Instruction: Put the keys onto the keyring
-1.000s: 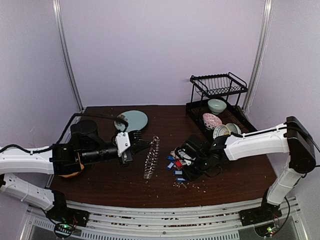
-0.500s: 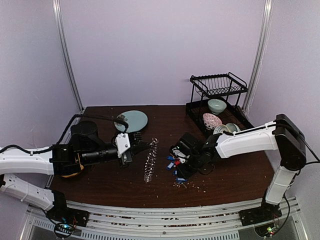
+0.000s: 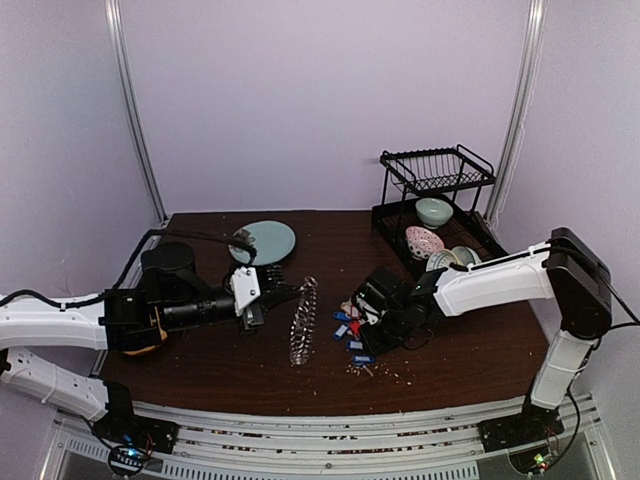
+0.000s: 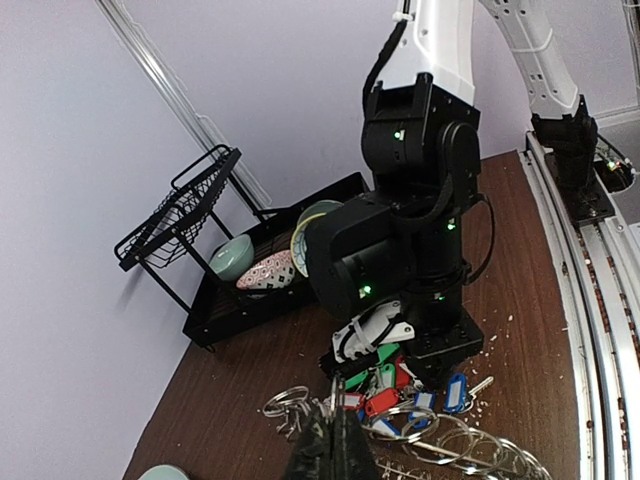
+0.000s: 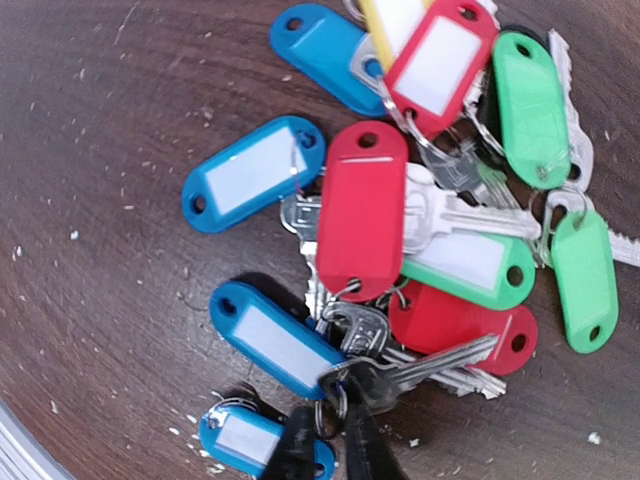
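The keys lie in a heap on the dark table, silver with blue, red and green tags; they fill the right wrist view and show in the left wrist view. My right gripper is low over the heap, its fingers closed on the small split ring of a key beside a blue tag. My left gripper is shut on the keyring and holds it on edge, left of the heap. The keyring's metal loops show by my left gripper.
A black dish rack with bowls stands at the back right. A teal plate lies at the back. A black round object stands left. Pale crumbs are scattered in front of the keys.
My right gripper shifted left over the key heap, then back a little to the right. The left arm and the keyring have stayed put.
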